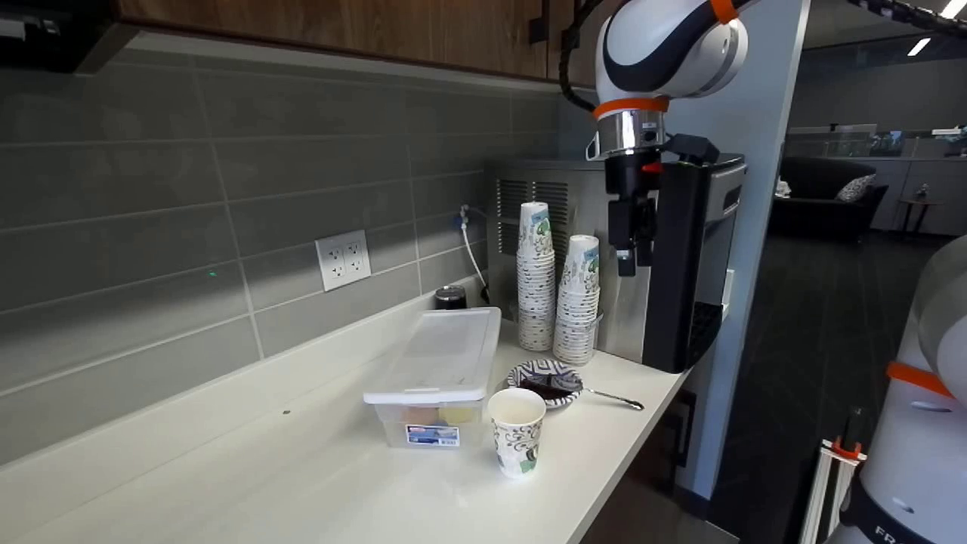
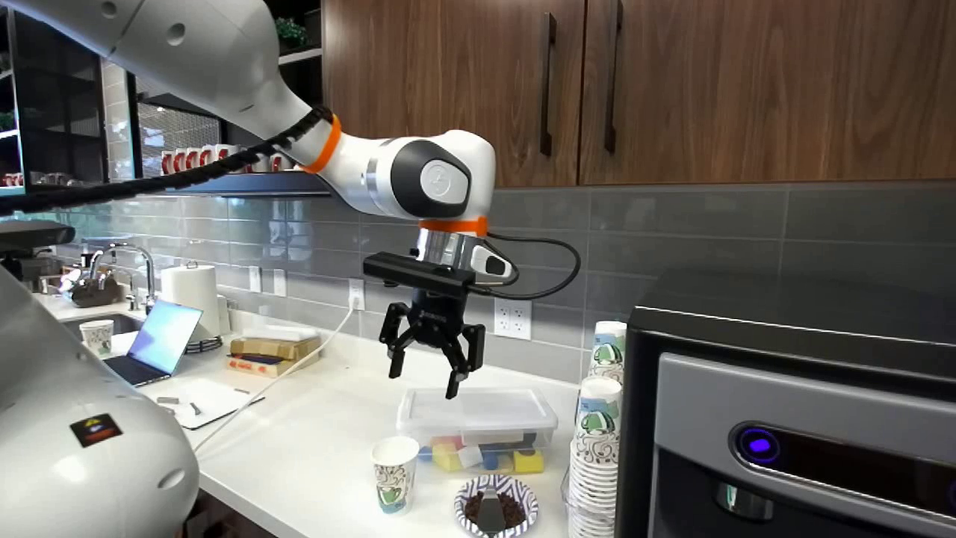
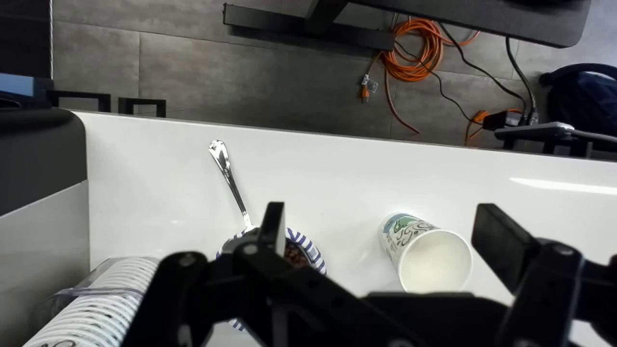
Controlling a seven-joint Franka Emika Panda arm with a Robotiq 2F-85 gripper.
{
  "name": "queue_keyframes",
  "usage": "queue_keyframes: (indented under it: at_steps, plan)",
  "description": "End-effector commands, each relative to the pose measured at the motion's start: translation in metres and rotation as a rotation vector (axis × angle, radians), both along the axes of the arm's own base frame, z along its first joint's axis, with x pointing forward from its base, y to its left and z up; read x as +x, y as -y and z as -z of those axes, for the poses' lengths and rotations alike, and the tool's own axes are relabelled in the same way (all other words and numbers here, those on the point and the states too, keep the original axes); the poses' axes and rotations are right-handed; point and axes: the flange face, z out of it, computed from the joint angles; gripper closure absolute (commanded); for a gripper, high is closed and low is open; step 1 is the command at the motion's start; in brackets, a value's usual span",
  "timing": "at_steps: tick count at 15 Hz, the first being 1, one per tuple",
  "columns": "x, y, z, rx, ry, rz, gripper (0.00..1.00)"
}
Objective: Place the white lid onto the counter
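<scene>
The white lid (image 1: 446, 351) lies flat on top of a clear container (image 1: 434, 425) with colored contents. It also shows in an exterior view (image 2: 478, 409). The container stands on the counter (image 1: 302, 491), which also shows in an exterior view (image 2: 314, 426) and in the wrist view (image 3: 337, 164). My gripper (image 1: 634, 261) hangs well above the counter, pointing down, apart from the lid. In an exterior view the gripper (image 2: 423, 379) has its fingers spread and empty. In the wrist view the gripper (image 3: 381, 209) is wide open; the lid is out of view there.
A paper cup (image 1: 517, 434) stands in front of the container. A patterned bowl (image 1: 545, 381) with dark contents and a spoon (image 3: 229, 176) lies beside it. Tall cup stacks (image 1: 578, 302) stand by a black and steel machine (image 1: 684, 264). Wooden cabinets (image 2: 448, 82) hang above.
</scene>
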Motion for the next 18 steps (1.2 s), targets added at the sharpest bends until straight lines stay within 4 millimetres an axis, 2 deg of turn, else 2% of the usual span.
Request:
queue_keyframes:
  at_steps: [1, 5, 10, 13, 18]
  plan:
    - [0.0, 0.0, 0.0, 0.0, -0.001, 0.0, 0.0]
    - [0.022, -0.032, -0.004, -0.084, -0.005, -0.075, 0.0]
    - [0.061, -0.095, -0.003, -0.258, 0.011, -0.243, 0.0]
    - [0.082, -0.129, 0.011, -0.36, 0.05, -0.342, 0.0]
    - [0.11, -0.162, 0.039, -0.405, 0.127, -0.394, 0.0]
